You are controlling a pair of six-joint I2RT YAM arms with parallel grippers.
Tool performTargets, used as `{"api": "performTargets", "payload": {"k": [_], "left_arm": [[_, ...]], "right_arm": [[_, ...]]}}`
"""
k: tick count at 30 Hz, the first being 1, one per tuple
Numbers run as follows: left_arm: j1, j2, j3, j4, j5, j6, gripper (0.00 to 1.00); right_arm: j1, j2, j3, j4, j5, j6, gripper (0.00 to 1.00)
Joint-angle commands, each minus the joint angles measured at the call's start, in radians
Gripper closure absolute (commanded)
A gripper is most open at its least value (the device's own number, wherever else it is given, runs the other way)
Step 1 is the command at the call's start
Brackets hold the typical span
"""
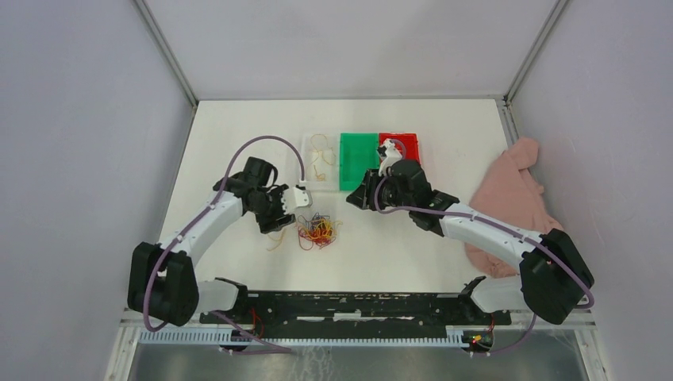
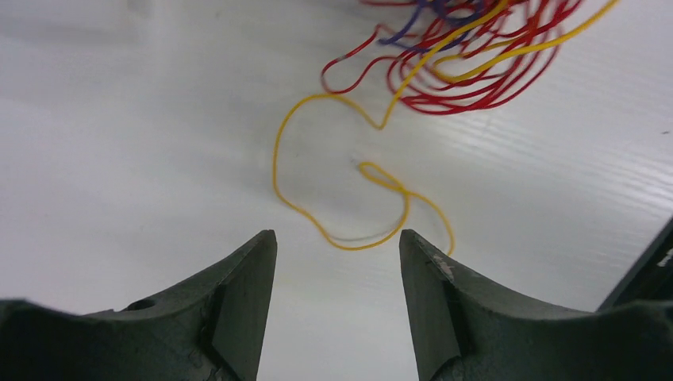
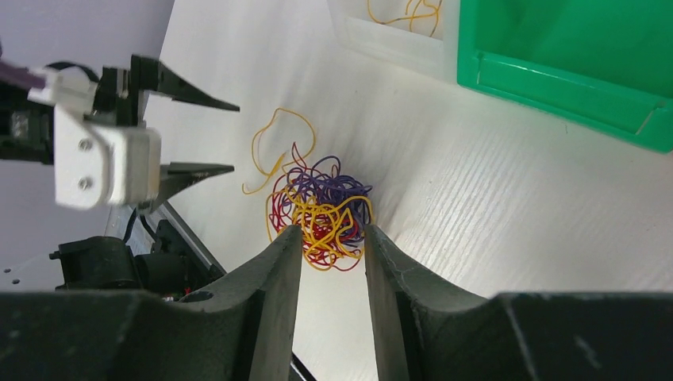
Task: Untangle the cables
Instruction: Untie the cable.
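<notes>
Cables point(image 1: 319, 231) lie bunched on the table point(image 1: 413, 258) between the arms. Left gripper point(image 2: 337, 238): jaws apart, empty, above a stray yellow loop point(image 2: 275, 159). Right gripper point(image 3: 331, 232): parted, empty. Advised: pinch the loop low and draw outward slowly while the right pins the bunch.

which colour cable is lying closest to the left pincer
The yellow cable: its loose loop lies just ahead of the left pincer; the red cable and purple cable lie bunched farther off.

Clear bin point(image 1: 307, 151), green bin point(image 1: 357, 159), red bin point(image 1: 409, 144) abut; pink cloth point(image 1: 512, 190) apart
</notes>
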Motion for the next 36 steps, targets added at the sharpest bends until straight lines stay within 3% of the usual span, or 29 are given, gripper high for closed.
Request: {"api": "performTargets", "payload": {"k": [1, 13, 21, 23, 30, 36], "left_arm": [[0.098, 0.077, -0.001, 0.094, 0.021, 0.120, 0.34], [0.125, 0.252, -0.015, 0.298, 0.045, -0.030, 0.34], [0.156, 0.343, 0.023, 0.286, 0.050, -0.026, 0.41], [0.158, 0.349, 0.028, 0.259, 0.067, -0.023, 0.49], [0.155, 0.260, 0.015, 0.136, 0.194, -0.039, 0.95], [0.156, 0.103, 0.123, -0.024, 0.302, -0.076, 0.97]], "right_arm": [[0.011, 0.009, 0.032, 0.058, 0.021, -0.010, 0.59], [0.013, 0.002, 0.039, 0.030, 0.038, -0.023, 0.63], [0.013, -0.002, 0.033, 0.027, 0.040, -0.020, 0.67], [0.013, -0.004, 0.034, 0.025, 0.040, -0.021, 0.69], [0.014, -0.003, 0.052, 0.016, 0.047, -0.019, 0.74], [0.016, 0.012, 0.068, 0.049, 0.013, 0.000, 0.70]]}}
